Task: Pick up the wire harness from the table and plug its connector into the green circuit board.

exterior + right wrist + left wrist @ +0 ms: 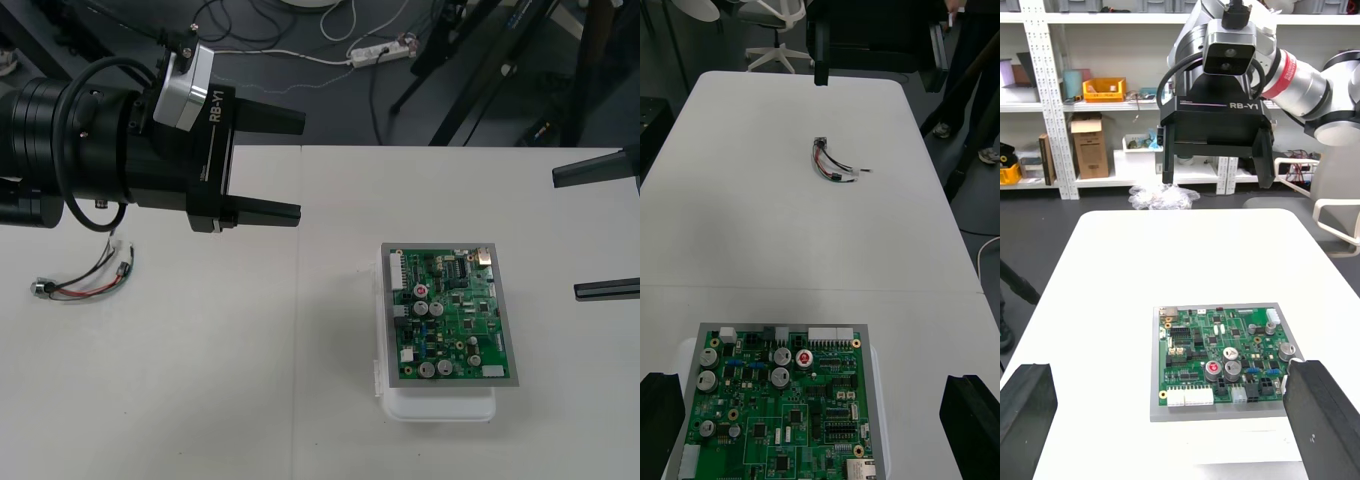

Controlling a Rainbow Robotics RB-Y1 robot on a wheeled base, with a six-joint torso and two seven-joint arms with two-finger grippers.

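wire harness (85, 280) loose on the surface (250, 400), near its left edge and partly under the left arm, well apart from the green circuit board (450, 315); round metal socket at the outer end, thin red and black wires curving in toward the middle. board flat on its white base (440, 408), right of centre. left gripper (285, 167) above the surface, fingers spread wide and empty, pointed toward the board's side. right gripper (566, 234) at the right edge, fingers likewise spread, gripping nothing.
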